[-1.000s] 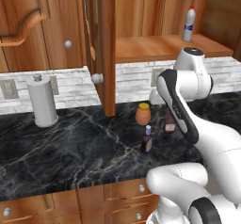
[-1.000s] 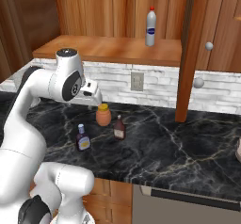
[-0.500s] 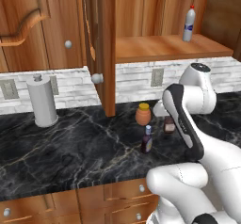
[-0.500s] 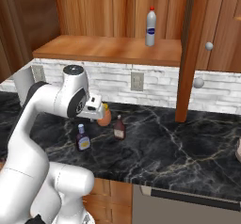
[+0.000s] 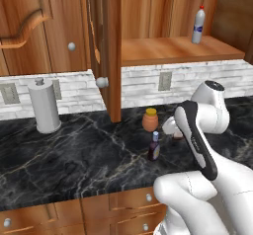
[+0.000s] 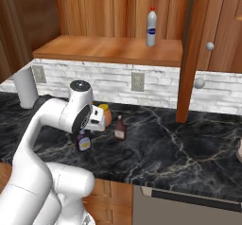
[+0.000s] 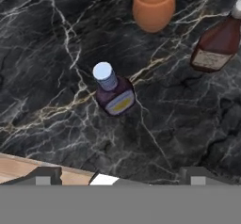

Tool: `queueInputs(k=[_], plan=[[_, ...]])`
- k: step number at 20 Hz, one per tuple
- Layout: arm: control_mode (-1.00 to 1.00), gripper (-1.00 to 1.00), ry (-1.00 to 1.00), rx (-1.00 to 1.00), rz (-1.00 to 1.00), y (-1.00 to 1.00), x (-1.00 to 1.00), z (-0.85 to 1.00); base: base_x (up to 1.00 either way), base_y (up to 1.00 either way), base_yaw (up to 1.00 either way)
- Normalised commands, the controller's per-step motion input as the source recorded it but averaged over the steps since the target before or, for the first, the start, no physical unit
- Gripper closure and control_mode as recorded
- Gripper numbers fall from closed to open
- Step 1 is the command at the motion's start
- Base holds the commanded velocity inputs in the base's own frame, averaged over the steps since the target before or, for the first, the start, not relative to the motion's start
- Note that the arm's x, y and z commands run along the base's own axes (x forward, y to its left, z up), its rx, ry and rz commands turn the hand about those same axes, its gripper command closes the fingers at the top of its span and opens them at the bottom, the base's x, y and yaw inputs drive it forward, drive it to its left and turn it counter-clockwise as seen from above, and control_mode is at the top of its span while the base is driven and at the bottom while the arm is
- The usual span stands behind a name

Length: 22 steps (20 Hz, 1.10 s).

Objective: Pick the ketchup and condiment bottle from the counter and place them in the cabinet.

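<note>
The condiment bottle (image 7: 113,91), dark purplish with a bluish cap and oval yellow label, stands on the black marble counter (image 7: 179,119) ahead of my gripper (image 7: 120,175). The jaws are wide open and hold nothing. My gripper (image 6: 94,125) hovers well above the counter, short of the condiment bottle (image 6: 84,141) without touching it. The red-brown ketchup (image 7: 216,44) stands upright a little further right, the ketchup (image 6: 119,128) being clear of the hand. In the left base view my arm half hides the ketchup (image 5: 178,136) behind the condiment bottle (image 5: 154,147). The cabinet (image 6: 108,49) hangs open above, its shelf bare on the left.
A squat orange jar (image 7: 153,4) stands just behind the two bottles. A tall white bottle with a red cap (image 6: 151,26) is on the cabinet shelf. The open cabinet door (image 5: 106,46) juts out over the counter. A paper towel roll (image 5: 44,105) stands far left.
My arm has folded down from shelf height, bringing the hand nearer the bottles on the counter. The jaws stayed open and the bottles have not moved.
</note>
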Motion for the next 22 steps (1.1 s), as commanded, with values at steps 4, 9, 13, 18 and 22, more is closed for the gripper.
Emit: queueInputs(k=[4,9,13,18,22], plan=[[-1.00,-1.00,-0.04,0.08,0.12,0.00,-0.14,-0.34,0.00,0.00,0.00],[-1.00,-1.00,-0.14,0.06,0.13,0.00,-0.10,-0.25,0.00,0.00,0.00],[-1.00,-1.00,-0.19,0.08,0.11,0.00,-0.05,-0.17,0.00,0.00,0.00],[-1.00,-1.00,-0.27,0.07,0.09,-0.03,-0.02,0.00,0.00,0.00,0.00],[-1.00,-1.00,-0.26,0.04,0.07,0.00,0.00,-0.02,0.00,0.00,0.00]])
